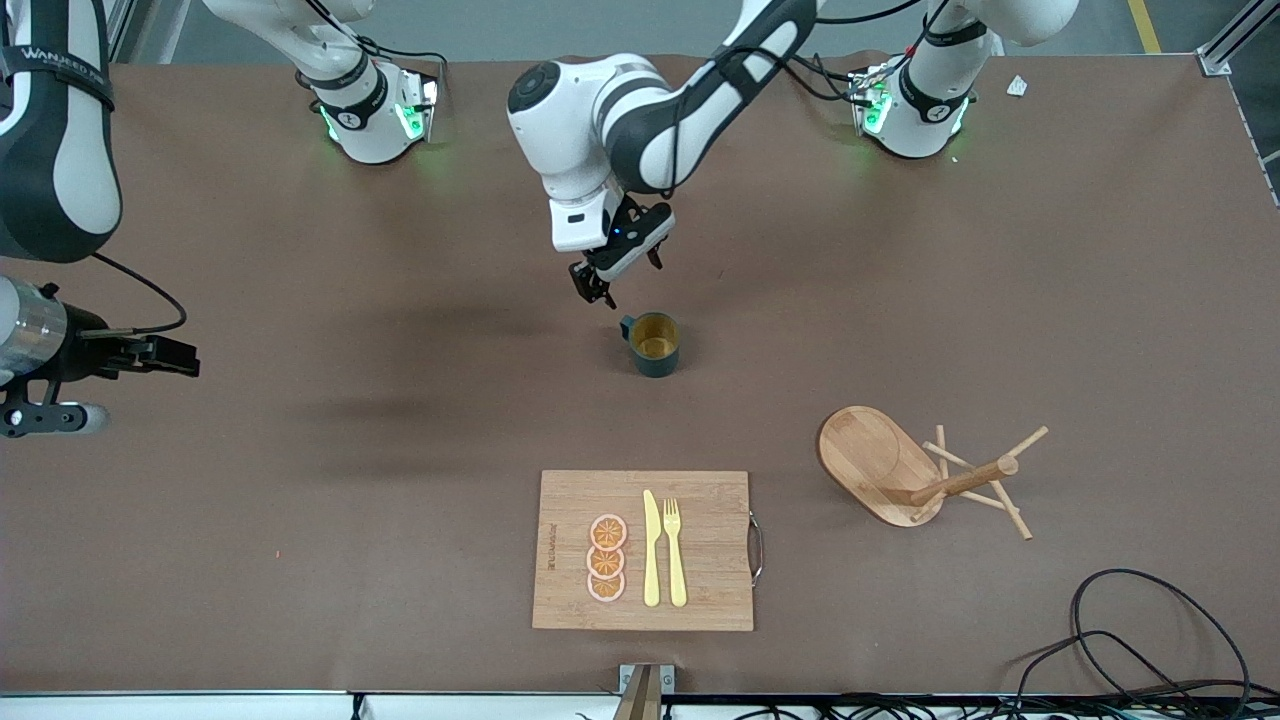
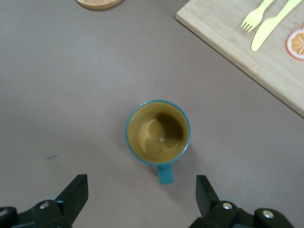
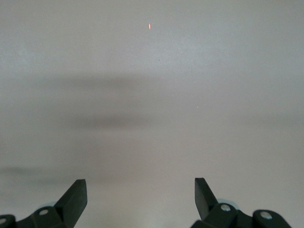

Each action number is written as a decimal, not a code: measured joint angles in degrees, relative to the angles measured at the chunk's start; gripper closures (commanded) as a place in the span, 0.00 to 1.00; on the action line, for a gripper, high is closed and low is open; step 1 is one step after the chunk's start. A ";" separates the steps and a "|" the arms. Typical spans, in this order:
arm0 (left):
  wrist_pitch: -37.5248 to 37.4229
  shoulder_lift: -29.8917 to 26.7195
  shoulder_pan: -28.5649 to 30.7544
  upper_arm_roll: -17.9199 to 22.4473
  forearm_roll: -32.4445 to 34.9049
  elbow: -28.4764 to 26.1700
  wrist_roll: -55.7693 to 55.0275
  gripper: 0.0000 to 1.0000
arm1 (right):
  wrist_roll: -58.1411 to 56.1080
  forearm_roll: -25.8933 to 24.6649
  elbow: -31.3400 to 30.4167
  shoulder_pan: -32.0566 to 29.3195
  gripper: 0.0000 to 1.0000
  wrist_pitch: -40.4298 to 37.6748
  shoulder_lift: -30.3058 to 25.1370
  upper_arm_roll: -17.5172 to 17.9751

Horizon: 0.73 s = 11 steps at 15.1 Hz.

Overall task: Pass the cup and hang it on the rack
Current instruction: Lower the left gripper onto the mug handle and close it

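The teal cup stands upright in the middle of the table, its yellow inside showing and its small handle turned toward the right arm's end. My left gripper hangs open well above the table beside the handle, with nothing between its fingers. The bamboo rack lies tipped on its side, nearer to the front camera than the cup and toward the left arm's end; its oval base edge shows in the left wrist view. My right gripper waits open over bare table at the right arm's end.
A bamboo cutting board with a yellow knife, a fork and orange slices lies nearer to the front camera than the cup. Black cables coil at the table's corner near the rack.
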 measured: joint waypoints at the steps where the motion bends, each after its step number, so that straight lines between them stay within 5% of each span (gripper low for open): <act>1: 0.22 1.37 -0.75 0.01 2.24 0.45 -3.46 0.01 | 0.01 0.00 0.24 0.01 0.00 -0.06 0.00 0.10; 11: 2.98 10.95 -3.97 0.76 14.14 4.54 -20.53 0.15 | 7.86 0.18 0.82 1.19 0.00 -5.36 -1.96 1.06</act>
